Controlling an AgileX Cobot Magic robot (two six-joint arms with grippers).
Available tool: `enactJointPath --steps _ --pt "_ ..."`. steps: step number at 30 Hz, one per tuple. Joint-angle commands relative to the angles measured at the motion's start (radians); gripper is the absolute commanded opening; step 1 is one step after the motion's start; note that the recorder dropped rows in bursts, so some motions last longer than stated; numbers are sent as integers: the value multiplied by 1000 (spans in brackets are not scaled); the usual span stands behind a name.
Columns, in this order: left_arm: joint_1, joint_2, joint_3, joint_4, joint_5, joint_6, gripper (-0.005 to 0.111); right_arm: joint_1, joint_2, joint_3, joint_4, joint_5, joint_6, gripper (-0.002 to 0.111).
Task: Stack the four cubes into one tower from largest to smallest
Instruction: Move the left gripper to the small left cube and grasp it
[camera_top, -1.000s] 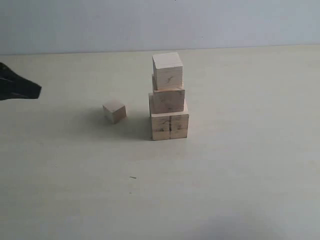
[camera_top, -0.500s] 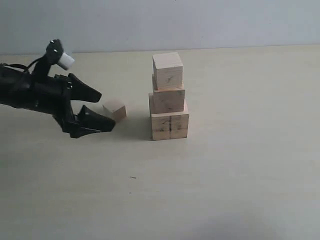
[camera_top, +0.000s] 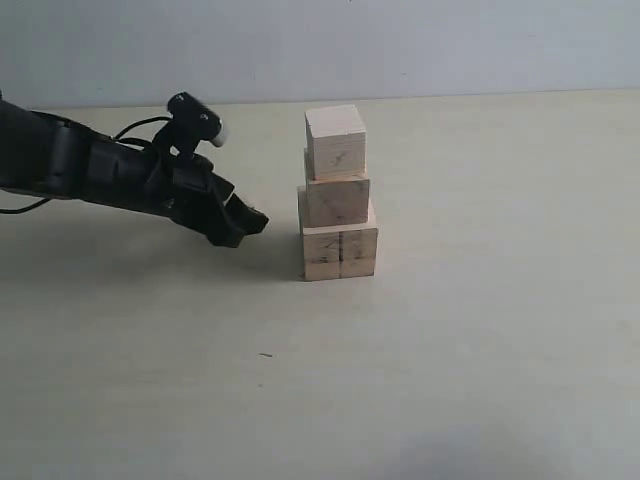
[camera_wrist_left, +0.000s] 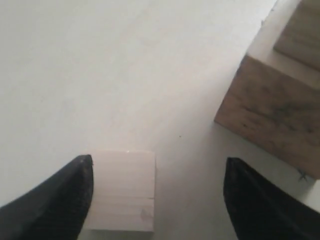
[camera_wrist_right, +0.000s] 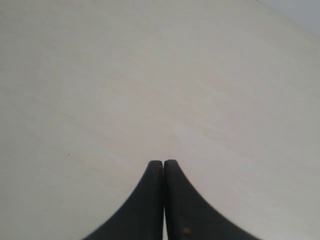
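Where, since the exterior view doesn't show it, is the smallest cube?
In the left wrist view, the smallest cube lies on the table between the open fingers of the left gripper, beside the base of the tower.

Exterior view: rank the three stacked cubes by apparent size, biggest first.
1. The bottom cube, with the dark seam: clearly widest.
2-3. The middle cube and top cube: nearly alike in width; the middle looks marginally wider, but it is too close to rank firmly.

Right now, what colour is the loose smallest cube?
The smallest cube is pale cream bare wood; left wrist view shows it best.
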Motion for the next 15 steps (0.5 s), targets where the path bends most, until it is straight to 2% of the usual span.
enactJointPath --steps 1,4,9,10,13,14,15 --pt "-3 30 -7 -4 -15 -4 70 -2 3 2 -5 -21 3 0" --pt "-3 30 -7 3 -15 -4 68 -2 3 2 -5 -21 3 0" --pt "-3 12 -7 3 -15 -4 55 -2 3 2 -5 -21 3 0" --pt "-3 -4 -7 3 -15 -4 56 -2 3 2 -5 -21 3 0" --pt "-3 -65 -7 3 -15 -4 66 -2 3 2 -5 -21 3 0" --pt "-1 -90 -7 3 -20 -4 81 -2 3 2 -5 -21 3 0" --pt "-1 -95 -7 3 -23 -6 88 -2 3 2 -5 -21 3 0"
